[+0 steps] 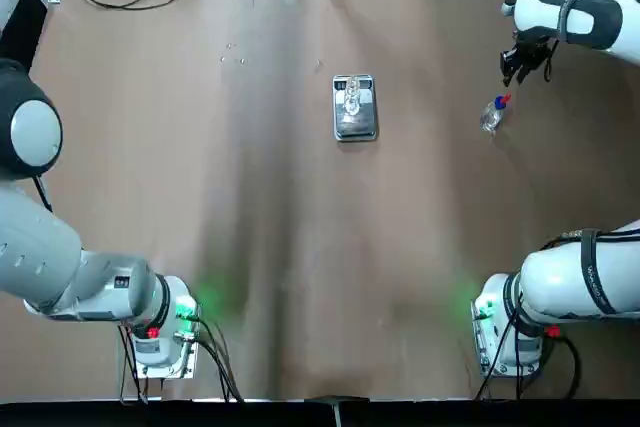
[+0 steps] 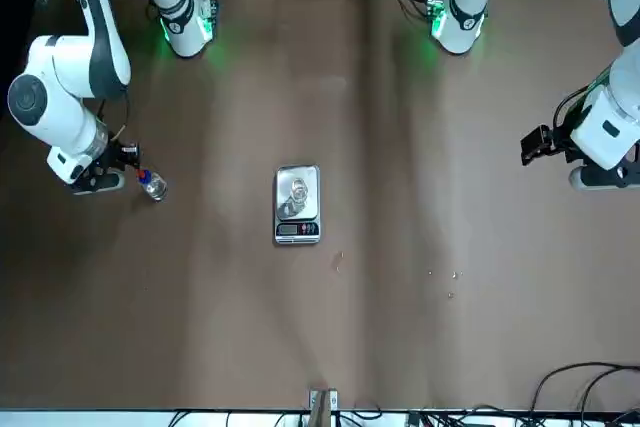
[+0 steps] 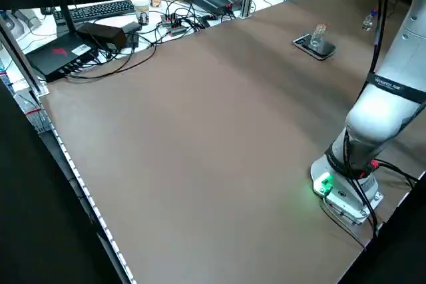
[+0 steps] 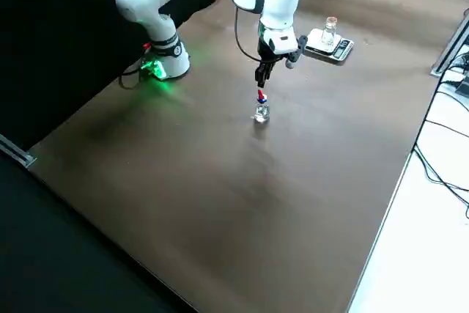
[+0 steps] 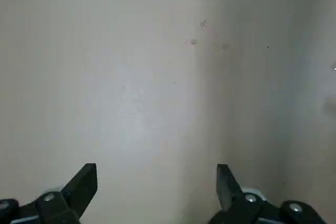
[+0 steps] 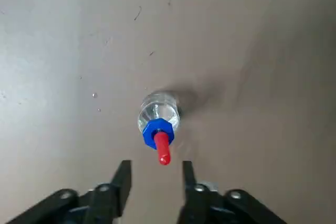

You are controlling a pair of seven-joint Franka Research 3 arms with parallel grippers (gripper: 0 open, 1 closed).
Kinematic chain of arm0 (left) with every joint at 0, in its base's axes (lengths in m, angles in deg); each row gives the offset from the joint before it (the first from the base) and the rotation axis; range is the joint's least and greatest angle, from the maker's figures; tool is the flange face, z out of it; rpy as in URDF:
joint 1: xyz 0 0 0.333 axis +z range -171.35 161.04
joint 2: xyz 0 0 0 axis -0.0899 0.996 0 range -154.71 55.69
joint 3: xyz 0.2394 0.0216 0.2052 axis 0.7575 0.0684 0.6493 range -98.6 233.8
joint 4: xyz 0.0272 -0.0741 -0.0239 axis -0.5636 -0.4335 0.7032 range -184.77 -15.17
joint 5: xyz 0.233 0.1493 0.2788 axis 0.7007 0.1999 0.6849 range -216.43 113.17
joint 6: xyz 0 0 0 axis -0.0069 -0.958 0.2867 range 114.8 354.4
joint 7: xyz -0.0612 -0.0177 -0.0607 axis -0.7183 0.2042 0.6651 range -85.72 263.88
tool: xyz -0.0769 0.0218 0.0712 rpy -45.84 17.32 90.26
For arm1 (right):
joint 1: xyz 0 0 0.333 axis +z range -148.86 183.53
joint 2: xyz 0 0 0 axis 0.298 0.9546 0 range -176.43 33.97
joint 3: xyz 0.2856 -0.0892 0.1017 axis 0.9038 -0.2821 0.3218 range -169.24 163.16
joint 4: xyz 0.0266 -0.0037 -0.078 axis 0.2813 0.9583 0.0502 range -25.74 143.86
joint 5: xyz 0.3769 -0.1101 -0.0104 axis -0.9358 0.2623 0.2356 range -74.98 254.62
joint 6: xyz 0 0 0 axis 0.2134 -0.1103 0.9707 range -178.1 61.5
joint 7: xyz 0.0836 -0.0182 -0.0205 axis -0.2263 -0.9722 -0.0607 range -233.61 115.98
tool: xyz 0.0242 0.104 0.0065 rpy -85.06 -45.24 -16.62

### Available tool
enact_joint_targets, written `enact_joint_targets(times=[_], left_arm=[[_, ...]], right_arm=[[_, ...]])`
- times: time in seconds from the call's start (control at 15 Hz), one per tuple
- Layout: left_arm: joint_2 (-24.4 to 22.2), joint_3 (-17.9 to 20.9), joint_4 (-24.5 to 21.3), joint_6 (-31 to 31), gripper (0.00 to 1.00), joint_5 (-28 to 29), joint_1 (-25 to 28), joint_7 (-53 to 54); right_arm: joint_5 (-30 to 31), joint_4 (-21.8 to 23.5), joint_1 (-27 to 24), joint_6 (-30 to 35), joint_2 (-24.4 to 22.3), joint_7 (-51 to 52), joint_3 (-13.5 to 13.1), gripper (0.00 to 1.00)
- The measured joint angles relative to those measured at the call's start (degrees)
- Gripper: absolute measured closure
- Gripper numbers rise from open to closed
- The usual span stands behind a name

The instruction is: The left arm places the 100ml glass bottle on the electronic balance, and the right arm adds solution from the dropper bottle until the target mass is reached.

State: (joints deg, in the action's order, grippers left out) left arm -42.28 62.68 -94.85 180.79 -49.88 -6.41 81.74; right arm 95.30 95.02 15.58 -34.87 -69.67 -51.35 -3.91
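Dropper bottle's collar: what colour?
Blue collar, beneath the red tip; clearest in the right wrist view.

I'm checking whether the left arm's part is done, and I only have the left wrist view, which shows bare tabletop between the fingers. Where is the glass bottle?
Observer: The glass bottle stands upright on the electronic balance.

Operator: And where is my left gripper relative to it?

Observer: The left gripper is well off to the balance's left, over the table.

Operator: Has the right gripper gripped the dropper bottle?

Observer: No; the right gripper is open near the dropper bottle, which isn't clamped.
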Motion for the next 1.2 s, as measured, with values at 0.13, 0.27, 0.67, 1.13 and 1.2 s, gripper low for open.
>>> enact_joint_targets(times=[0.13, 0.27, 0.67, 1.13, 1.2], left_arm=[[0.0, 0.0, 0.0, 0.0, 0.0, 0.0, 0.0, 0.0], [0.0, 0.0, 0.0, 0.0, 0.0, 0.0, 0.0, 0.0], [-0.01, 0.0, 0.09, 0.0, 0.0, 0.0, 0.0, 0.0], [-0.03, -0.04, 0.19, 0.0, 0.0, 0.0, -0.01, 0.0], [-0.03, -0.05, 0.2, 0.0, 0.0, 0.0, -0.02, 0.0]], right_arm=[[0.0, -0.17, -0.08, 0.0, 0.0, 0.67, -0.12, 0.39], [0.0, -1.42, -0.06, 1.0, 0.0, 0.88, -0.11, 0.22], [-4.41, -13.26, 1.65, 15.87, -0.58, 0.96, 0.48, 0.04], [-6.72, -27.48, 5.69, 32.97, -3.0, -1.92, 0.66, 0.0], [-6.72, -28.17, 6.34, 33.39, -3.42, -3.16, 0.7, 0.0]])
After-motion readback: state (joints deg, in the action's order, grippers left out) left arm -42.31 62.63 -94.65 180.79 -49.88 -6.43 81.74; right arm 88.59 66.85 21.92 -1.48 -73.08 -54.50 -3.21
